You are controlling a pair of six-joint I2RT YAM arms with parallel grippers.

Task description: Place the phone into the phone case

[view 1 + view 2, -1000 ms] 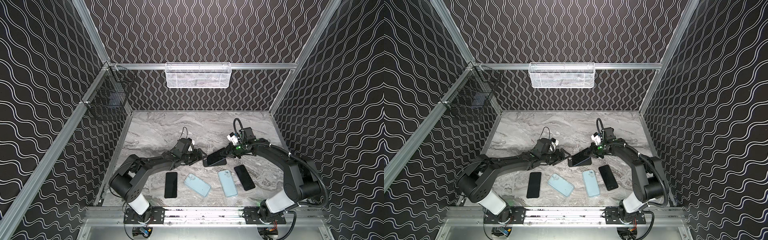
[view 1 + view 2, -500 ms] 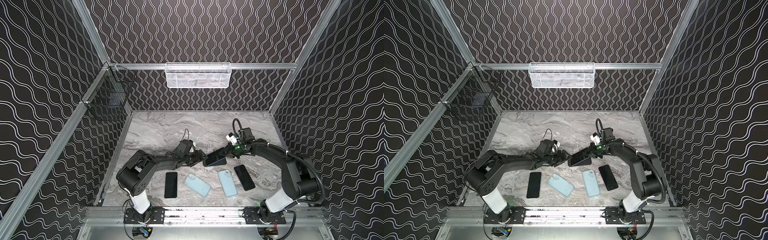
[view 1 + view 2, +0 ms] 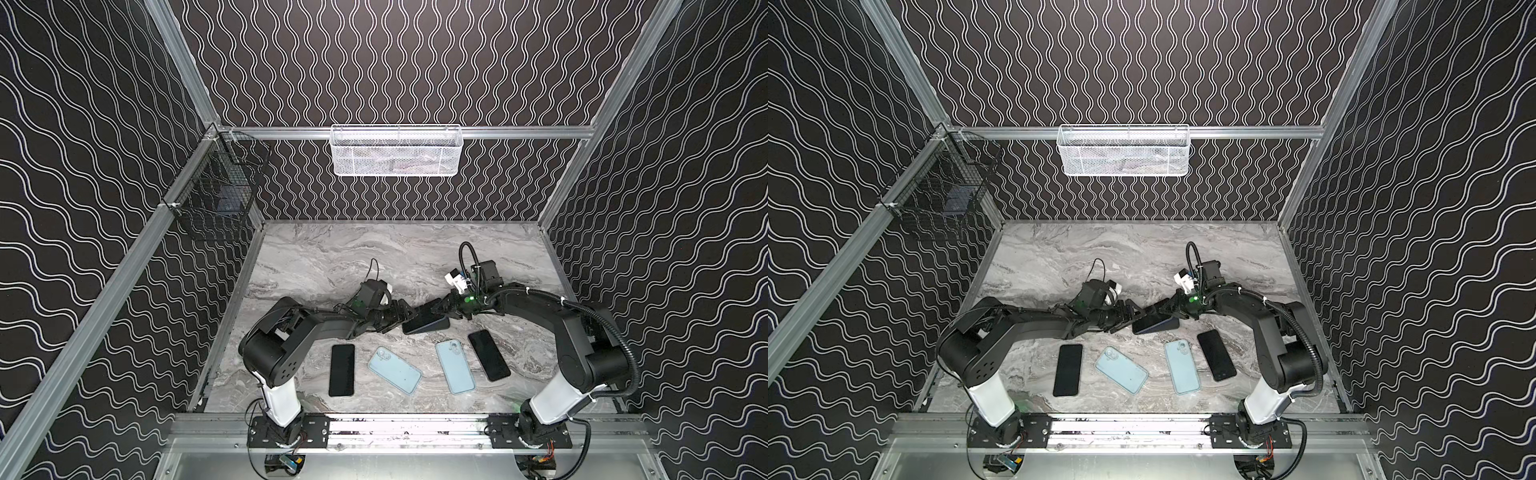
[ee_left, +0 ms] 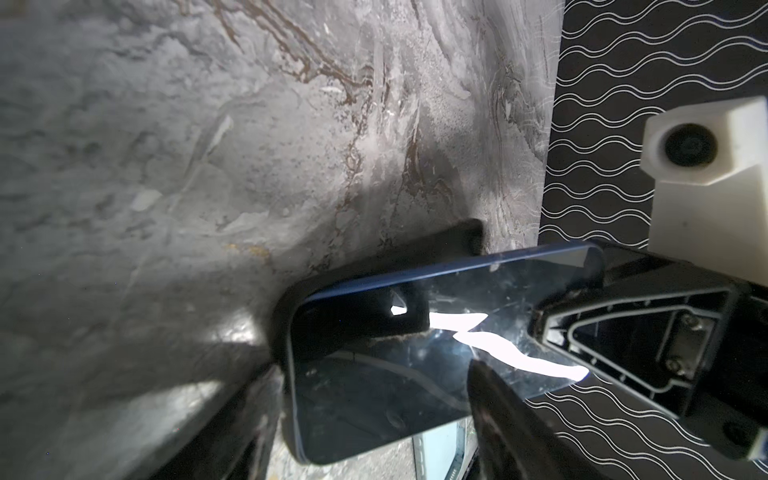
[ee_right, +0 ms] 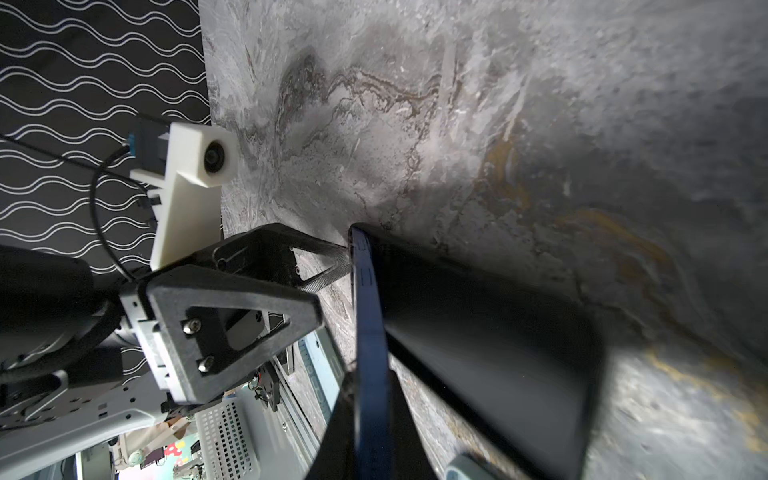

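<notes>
Reaching low, right claw (image 3: 441, 311) pinches phone (image 3: 422, 324).

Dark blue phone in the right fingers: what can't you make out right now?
Left wrist view: the dark blue phone hides whether its edge is seated in the black phone case.
Same view: the left fingers blurred, cut by the frame edge; contact unclear.
Both top views: white mesh basket contents too small.
</notes>
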